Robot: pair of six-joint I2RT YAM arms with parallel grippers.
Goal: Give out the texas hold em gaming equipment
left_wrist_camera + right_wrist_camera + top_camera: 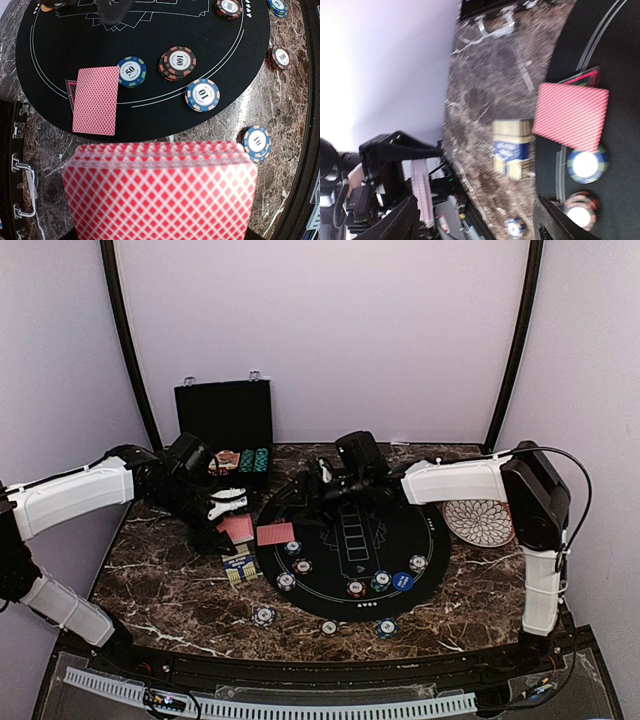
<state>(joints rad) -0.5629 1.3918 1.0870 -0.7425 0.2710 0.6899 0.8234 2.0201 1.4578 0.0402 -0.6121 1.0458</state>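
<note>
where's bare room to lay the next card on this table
Free: the felt mat's right side, up to the white plate; also the marble table left of the card box. Crowded: the mat's near arc, lined with poker chips, and its left rim, where a face-down card lies beside the left gripper's deck.

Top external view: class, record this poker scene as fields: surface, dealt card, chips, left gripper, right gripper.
surface: black felt mat on marble table
dealt card: red-backed card, face down, at the mat's edge
chips: 50 chip, 100 chips and 10 chip on the mat
left gripper: shut on the deck, backs showing
right gripper: open, holding nothing
</note>
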